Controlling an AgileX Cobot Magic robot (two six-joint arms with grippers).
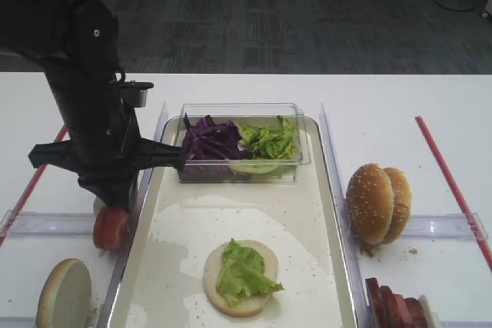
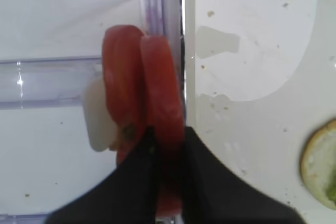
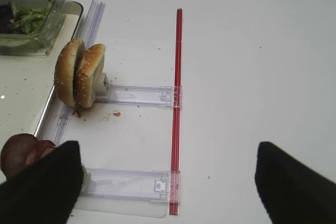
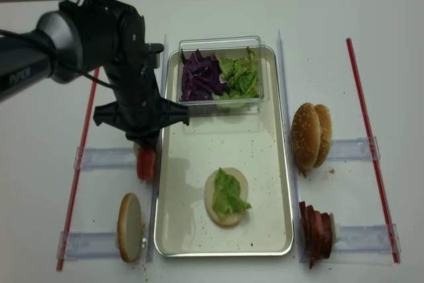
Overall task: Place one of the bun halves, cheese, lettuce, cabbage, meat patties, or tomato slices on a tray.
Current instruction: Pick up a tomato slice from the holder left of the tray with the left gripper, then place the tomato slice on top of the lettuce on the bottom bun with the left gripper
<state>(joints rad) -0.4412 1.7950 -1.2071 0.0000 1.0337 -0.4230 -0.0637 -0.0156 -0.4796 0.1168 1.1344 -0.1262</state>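
My left gripper [image 2: 167, 150] is shut on the right one of two tomato slices [image 2: 157, 82], which stand on edge in a clear rack just left of the tray [image 1: 323, 213]. From above, the slices [image 4: 145, 164] show under the black arm. On the tray lies a bun half [image 1: 265, 297] topped with lettuce [image 1: 242, 270]. My right gripper [image 3: 168, 182] is open over the bare table, right of the meat patties [image 3: 18, 153]. Two bun halves [image 1: 378, 201] stand on edge at the right, and another [image 1: 64, 293] stands front left. Cabbage [image 1: 209, 140] fills part of a box. No cheese is in view.
A clear plastic box [image 1: 304, 155] with cabbage and more lettuce [image 1: 269, 142] sits at the tray's far end. Clear plastic racks [image 1: 446, 226] and red strips [image 1: 450, 182] lie on both sides of the tray. The patties [image 4: 318, 230] stand front right.
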